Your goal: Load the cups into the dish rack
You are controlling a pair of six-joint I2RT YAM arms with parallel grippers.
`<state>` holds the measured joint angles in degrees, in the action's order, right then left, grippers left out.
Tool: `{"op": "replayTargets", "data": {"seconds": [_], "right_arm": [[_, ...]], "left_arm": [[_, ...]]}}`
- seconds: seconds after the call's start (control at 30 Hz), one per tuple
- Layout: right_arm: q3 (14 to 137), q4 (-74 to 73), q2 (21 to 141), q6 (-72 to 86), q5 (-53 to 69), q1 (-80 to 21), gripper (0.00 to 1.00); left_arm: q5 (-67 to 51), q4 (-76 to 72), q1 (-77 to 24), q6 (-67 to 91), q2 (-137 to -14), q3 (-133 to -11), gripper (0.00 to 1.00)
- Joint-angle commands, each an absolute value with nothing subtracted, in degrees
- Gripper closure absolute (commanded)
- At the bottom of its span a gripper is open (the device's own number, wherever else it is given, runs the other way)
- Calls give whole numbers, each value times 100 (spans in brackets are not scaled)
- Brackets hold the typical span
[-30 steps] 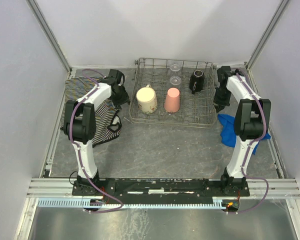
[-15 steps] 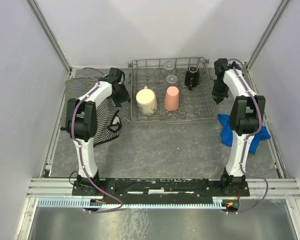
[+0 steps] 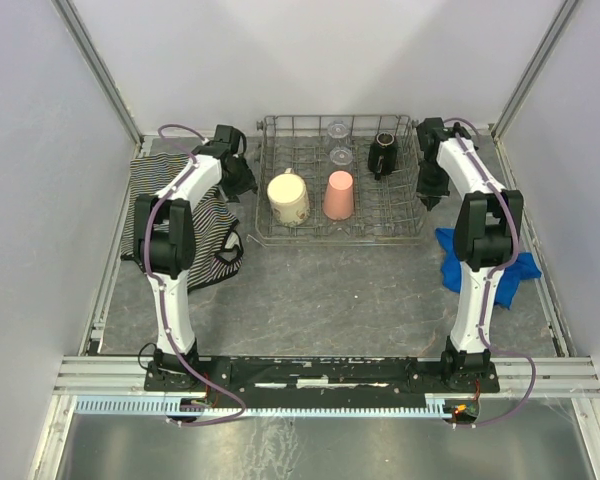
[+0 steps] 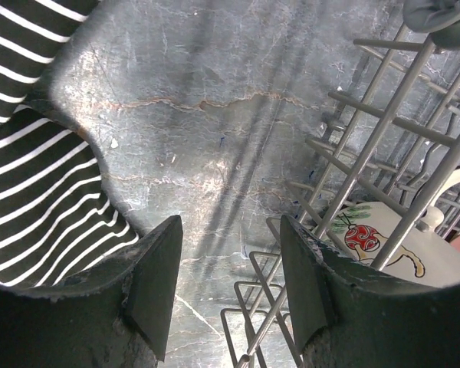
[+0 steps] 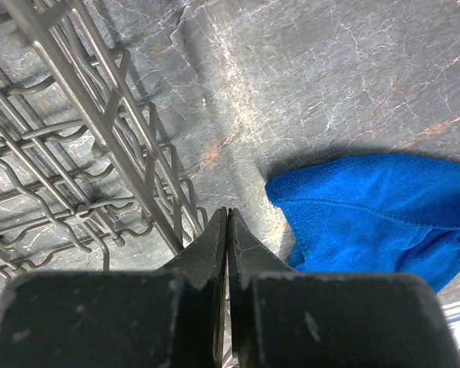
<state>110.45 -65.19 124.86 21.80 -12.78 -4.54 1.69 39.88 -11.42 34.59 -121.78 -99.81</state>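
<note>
All four cups sit inside the dish rack [image 3: 385, 205], which stands at the far side of the worktop [image 3: 320, 290]. The cream floral mug [image 3: 288, 198] is in the rack's front left part, standing mouth down. The salmon-pink tumbler [image 3: 338, 195] stands mouth down just right of it, near the rack's front middle. The black mug [image 3: 382, 153] is in the back right part. The small clear glass [image 3: 337, 152] is at the back middle, too faint to tell how it lies.

The left hand [image 4: 230, 295] is at the rack's left wall, fingers spread apart and gripping nothing. Wires of that wall run up through the gap between them; whether a finger touches a wire cannot be told. A black-and-white striped cloth [image 3: 180, 220] lies to the left of the rack, under the left arm.

The right hand [image 5: 226, 230] is at the rack's right wall, fingers pressed together with nothing between them, the tips just beside the wall's lower wires. A blue cloth [image 5: 368, 207] lies off the rack's front right corner
</note>
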Motion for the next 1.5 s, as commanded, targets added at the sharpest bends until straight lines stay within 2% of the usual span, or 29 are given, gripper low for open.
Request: {"op": "replayTargets", "data": {"seconds": [0.0,0.67,0.77,0.8,0.83,0.87,0.9,1.0,1.07,1.3,1.47], "right_arm": [[11244,-5648,12622,2669,-44,-1007,95],[9920,-5358,11138,2341,-79,-71,93],[9769,-5344,10911,2300,-115,-53,83],[9722,-5325,10848,2284,-114,-53,73],[9682,-5305,10774,2270,-126,-48,62],[9646,-5286,10706,2265,-150,-52,53],[9611,-5271,10637,2246,-176,-47,47],[9506,-5254,10367,2207,-300,-53,33],[9379,-5249,10136,2166,-426,-46,2],[8368,-4931,8854,2065,-937,124,0],[8241,-4928,8480,2194,-506,304,0]], "left_arm": [[-116,3851,-1318,3357,-12089,-10015,38],[302,3538,-690,3278,-10759,-9008,34],[323,3446,-589,3295,-10507,-8813,34],[347,3422,-556,3296,-10446,-8777,33],[358,3405,-516,3305,-10389,-8755,30],[356,3388,-476,3312,-10328,-8741,5],[362,3366,-444,3316,-10259,-8736,0],[533,3324,-377,3288,-10044,-8753,1],[721,3296,-319,3283,-9839,-8711,1],[1096,3005,78,2881,-9137,-8317,1],[2628,2210,105,2638,-8701,-7318,1]]}}
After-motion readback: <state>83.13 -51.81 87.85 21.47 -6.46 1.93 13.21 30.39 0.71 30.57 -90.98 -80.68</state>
